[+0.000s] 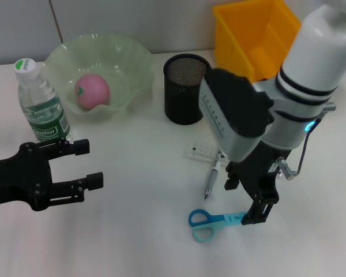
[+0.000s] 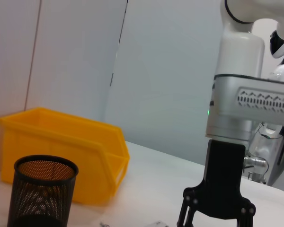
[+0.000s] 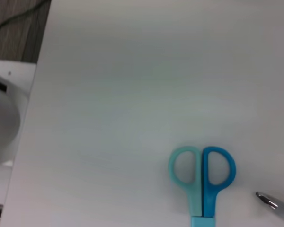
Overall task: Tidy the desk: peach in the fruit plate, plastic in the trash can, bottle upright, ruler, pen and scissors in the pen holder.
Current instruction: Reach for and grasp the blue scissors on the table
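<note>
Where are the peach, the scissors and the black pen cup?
peach point(image 1: 92, 90): head view, middle of the pink fruit inside the green bowl.
scissors point(image 1: 203, 224): head view, between the blue and teal handle loops.
pen cup point(image 1: 184, 92): head view, black mesh wall facing the camera.

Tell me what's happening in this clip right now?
A two-armed robot is tidying a desk. The right gripper is down at the blade end of the scissors, which lie flat on the table. The pen and ruler lie beside it, not yet in the pen holder. The left gripper hangs open near the upright bottle. The peach sits in the fruit plate.
</note>
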